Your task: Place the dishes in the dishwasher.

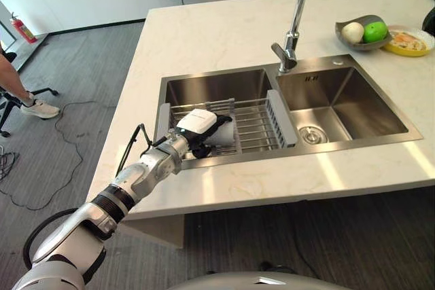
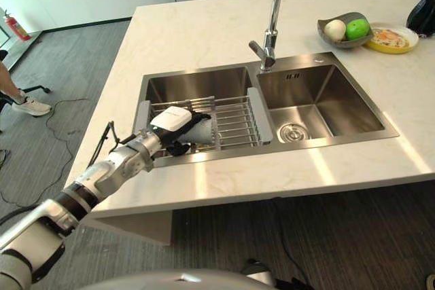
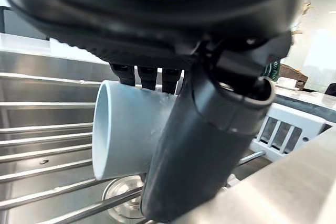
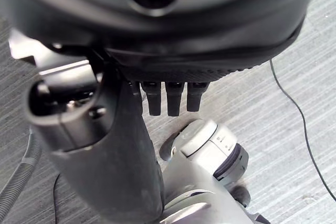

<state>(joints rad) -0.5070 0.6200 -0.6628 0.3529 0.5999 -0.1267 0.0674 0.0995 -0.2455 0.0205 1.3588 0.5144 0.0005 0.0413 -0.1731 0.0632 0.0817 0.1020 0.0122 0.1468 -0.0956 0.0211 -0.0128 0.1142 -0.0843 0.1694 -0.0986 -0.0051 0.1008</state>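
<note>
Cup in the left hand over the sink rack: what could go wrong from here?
1. The left hand holds the light cup on its side, thumb across the smooth wall and fingers behind; it may slip or roll out during the lift.
2. The cup lies low on the wire rack, inside the left basin; a sideways pull could catch the bars or the sink rim.
3. The faucet stands close beside the rack, so a high swing rightward might hit it.
</note>
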